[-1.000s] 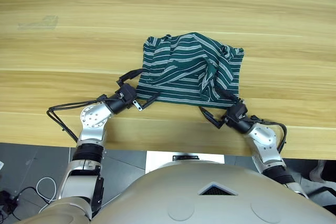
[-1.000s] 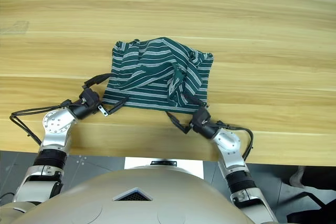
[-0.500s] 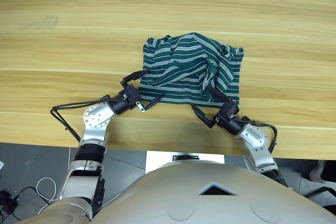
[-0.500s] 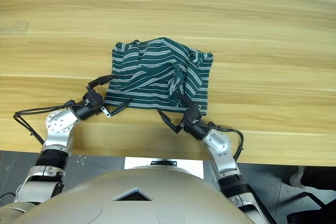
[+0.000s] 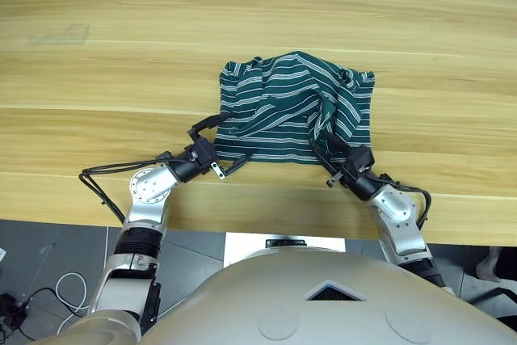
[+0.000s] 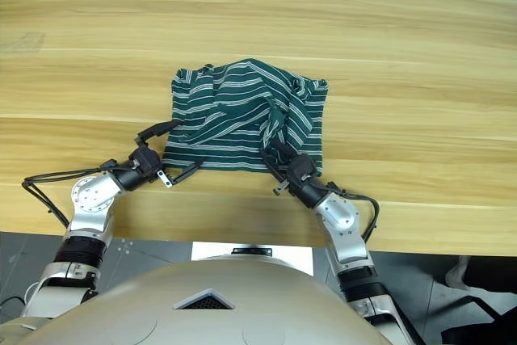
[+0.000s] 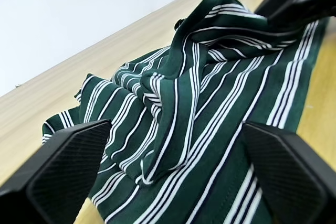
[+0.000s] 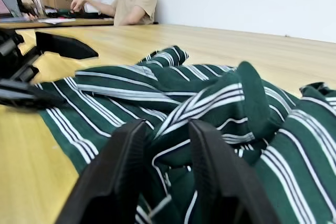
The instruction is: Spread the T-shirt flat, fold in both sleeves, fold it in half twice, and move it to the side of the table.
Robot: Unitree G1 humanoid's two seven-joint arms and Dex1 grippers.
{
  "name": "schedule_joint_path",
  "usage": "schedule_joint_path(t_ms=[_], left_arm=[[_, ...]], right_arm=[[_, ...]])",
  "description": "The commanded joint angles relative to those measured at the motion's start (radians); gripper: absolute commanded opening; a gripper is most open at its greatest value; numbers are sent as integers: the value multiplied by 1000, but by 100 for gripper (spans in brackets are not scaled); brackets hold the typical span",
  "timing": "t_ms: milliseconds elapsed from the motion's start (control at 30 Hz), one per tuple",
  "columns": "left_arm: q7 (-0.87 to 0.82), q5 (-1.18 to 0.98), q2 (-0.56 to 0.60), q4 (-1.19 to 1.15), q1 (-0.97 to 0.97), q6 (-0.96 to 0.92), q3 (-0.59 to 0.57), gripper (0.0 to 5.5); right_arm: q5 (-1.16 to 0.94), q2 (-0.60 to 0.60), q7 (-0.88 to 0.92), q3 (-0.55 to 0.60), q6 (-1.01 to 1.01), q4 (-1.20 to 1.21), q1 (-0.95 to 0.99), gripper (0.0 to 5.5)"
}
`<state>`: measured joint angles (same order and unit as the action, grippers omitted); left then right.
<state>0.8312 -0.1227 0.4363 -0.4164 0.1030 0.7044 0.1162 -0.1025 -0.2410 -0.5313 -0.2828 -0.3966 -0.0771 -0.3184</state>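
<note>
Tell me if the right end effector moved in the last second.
Yes. The right end effector moved away from the table's near edge, onto the T-shirt's hem.

One T-shirt [image 5: 295, 107], dark green with white stripes. One wooden table [image 5: 121, 78]. Two grippers, both at near edge: left gripper [image 5: 240, 135] on left, right gripper [image 5: 323, 141] on right. Two black fingers [image 7: 63, 166] per gripper, four in total. Two black cable loops: left cable loop [image 5: 90, 177] beside left arm, right cable loop [image 5: 422, 202] beside right arm.
</note>
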Motion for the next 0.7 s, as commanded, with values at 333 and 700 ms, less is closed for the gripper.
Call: schedule_joint_path(t_ms=[333, 700], left_arm=[[0, -3, -4, 22, -6, -10, 13, 459], [0, -8, -3, 36, 32, 4, 19, 459]], right_arm=[[70, -45, -4, -21, -39, 2, -60, 145], [24, -10, 58, 47, 66, 72, -32, 145]])
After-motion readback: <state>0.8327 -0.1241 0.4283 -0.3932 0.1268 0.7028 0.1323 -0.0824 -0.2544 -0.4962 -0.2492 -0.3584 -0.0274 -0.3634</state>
